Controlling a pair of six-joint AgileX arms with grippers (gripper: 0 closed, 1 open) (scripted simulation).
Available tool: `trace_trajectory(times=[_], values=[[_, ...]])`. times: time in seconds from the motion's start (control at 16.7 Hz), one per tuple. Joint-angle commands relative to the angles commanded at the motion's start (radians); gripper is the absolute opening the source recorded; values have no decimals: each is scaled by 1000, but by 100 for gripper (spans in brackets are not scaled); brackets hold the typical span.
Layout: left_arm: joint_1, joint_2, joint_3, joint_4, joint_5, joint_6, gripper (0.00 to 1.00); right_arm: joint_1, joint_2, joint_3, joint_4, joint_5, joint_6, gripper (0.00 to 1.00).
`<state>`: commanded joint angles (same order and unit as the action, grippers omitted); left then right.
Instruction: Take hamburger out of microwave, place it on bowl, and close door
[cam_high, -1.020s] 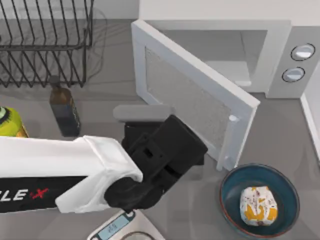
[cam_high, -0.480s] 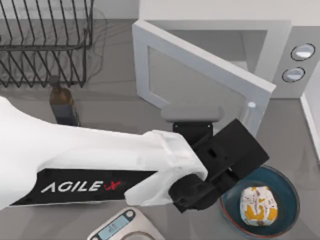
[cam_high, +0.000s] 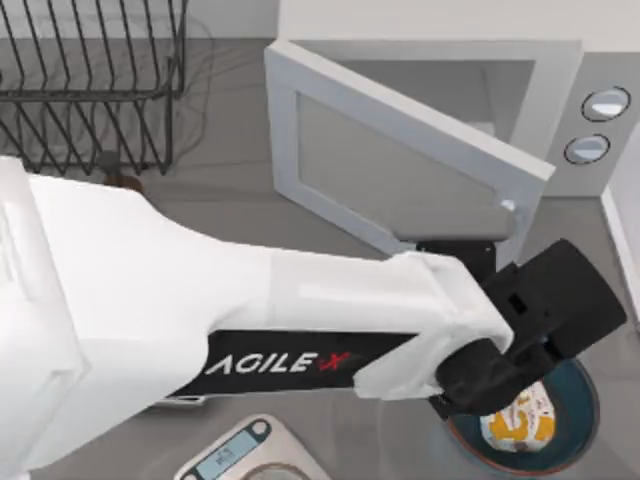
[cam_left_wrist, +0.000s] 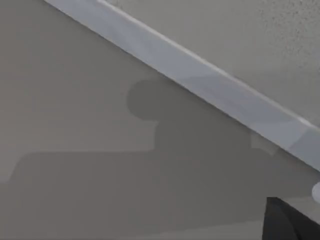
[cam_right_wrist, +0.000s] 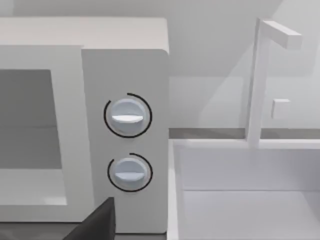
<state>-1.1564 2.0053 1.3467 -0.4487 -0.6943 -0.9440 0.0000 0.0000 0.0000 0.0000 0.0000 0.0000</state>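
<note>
While door (cam_high: 400, 160) ajar | one hamburger (cam_high: 520, 420) in one bowl (cam_high: 580, 420) | two knobs (cam_right_wrist: 127, 116) | gripper state unclear

Kitchen counter: microwave (cam_high: 560, 120), dish rack (cam_high: 90, 85), sink (cam_right_wrist: 245, 190), scale (cam_high: 240, 455)

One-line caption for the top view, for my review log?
Left arm's gripper at the half-open microwave door, above the teal bowl holding the hamburger.

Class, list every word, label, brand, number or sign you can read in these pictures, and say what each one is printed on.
"AGILE X", white letters with a red X, on the black panel of the left arm, which reaches across the table toward the bowl.
The scale's display near the top view's lower edge: too small to read.
The microwave knobs: no readable markings.
</note>
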Motion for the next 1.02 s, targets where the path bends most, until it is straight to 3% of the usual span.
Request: trace_trajectory(times=[0.3,0.66,1.02], values=[[-46,145,238,-117,-17,-55,0,0,0,0,0,0,0,100],[-43,162,262,-127,-16,-58,0,0,0,0,0,0,0,100],[106,299,452,-70,56,116,0,0,0,0,0,0,0,100]])
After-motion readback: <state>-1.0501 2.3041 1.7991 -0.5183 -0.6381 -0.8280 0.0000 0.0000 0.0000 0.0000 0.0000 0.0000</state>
